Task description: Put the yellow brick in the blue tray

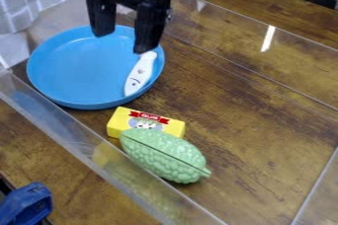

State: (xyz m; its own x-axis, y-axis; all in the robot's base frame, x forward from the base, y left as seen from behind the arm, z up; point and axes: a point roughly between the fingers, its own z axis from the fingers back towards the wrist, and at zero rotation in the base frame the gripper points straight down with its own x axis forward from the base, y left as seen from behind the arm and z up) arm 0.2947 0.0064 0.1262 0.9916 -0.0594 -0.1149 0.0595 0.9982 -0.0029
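The yellow brick (144,124) lies flat on the wooden table, its red-and-grey label facing up. It sits just in front of the blue tray (66,79), a wide round dish at the left. A small white object (138,72) rests against the tray's right rim. My black gripper (123,36) hangs over the tray's far right part, pointing down, open, with nothing between its fingers. It is well behind the brick and clear of it.
A bumpy green toy vegetable (168,157) lies right against the brick's near side. A clear plastic wall (79,140) runs along the table's near left edge. A blue plastic object (24,209) shows at the bottom left corner.
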